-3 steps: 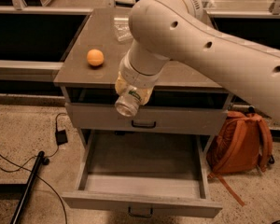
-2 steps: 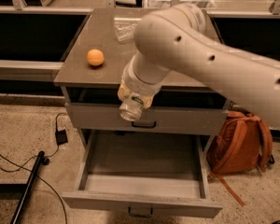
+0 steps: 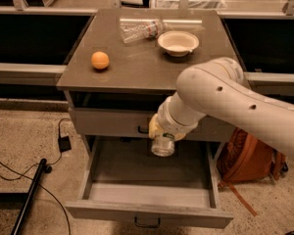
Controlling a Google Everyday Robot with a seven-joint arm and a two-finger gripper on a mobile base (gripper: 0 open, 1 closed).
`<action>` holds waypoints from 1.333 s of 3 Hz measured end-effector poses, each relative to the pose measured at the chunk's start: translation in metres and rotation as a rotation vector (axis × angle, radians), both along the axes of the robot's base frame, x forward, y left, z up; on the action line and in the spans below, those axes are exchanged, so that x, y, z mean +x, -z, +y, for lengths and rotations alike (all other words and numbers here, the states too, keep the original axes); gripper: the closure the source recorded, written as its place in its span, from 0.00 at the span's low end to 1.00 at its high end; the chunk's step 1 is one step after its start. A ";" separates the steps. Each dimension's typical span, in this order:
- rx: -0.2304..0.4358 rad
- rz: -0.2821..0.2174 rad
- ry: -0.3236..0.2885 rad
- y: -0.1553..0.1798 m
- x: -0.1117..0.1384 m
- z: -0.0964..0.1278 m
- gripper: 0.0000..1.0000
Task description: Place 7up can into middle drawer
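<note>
7up can (image 3: 162, 147) pinched in the hand (image 3: 161, 138), round silvery end facing the camera. It hangs over the rear part of the open middle drawer (image 3: 147, 213), above the drawer floor. Drawer is a wide shallow grey box, pulled out, with a dark bar handle (image 3: 147, 223) on the front. Hand sits just in front of the closed upper drawer (image 3: 108, 121), at the end of the smooth cream arm (image 3: 220, 97). Matte grey tabletop (image 3: 137, 75) carries a round orange fruit (image 3: 100, 60), a clear crinkled plastic bottle (image 3: 139, 29) on its side and a shallow white bowl (image 3: 178, 42).
</note>
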State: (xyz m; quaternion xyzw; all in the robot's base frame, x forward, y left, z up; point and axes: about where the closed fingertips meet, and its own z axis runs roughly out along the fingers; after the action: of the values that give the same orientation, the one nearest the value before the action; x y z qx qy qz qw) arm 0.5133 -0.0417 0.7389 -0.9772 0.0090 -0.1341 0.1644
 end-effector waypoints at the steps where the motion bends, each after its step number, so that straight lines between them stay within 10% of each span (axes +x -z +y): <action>1: -0.013 -0.013 -0.040 0.001 -0.001 -0.001 1.00; 2: -0.009 0.045 -0.025 0.026 0.010 -0.005 1.00; 4: 0.048 0.149 0.002 0.202 -0.001 -0.068 1.00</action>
State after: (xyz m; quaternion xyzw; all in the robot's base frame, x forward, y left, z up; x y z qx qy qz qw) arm 0.5125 -0.1096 0.5365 -0.9802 0.0253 -0.0607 0.1866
